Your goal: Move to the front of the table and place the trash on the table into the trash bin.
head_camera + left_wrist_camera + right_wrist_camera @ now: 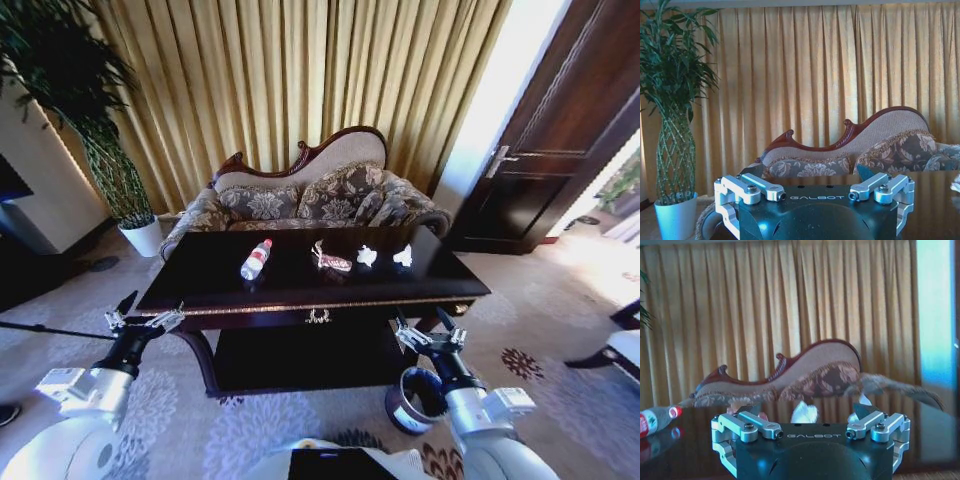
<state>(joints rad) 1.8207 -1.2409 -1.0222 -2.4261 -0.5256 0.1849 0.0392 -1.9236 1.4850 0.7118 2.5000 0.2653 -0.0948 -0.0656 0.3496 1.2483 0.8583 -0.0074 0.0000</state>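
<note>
One shiny dark table (pixel 200 285) holds one clear bottle (pixel 256 259), one crinkly wrapper (pixel 332 261) and two white paper wads (pixel 367 257). Left gripper (pixel 146 318) and right gripper (pixel 430 336) both hang with fingers spread wide, holding nothing.

Bottle (pixel 256 259), wrapper (pixel 332 261) and paper wads (pixel 367 257) lie on the table (pixel 300 288). Sofa (pixel 310 195) stands behind the table. Trash bin (pixel 412 400) stands before its right front.

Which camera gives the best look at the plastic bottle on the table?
The head view: the bottle lies whole on the table, red cap toward the sofa. The right wrist view catches just its cap end at the frame edge.
</note>
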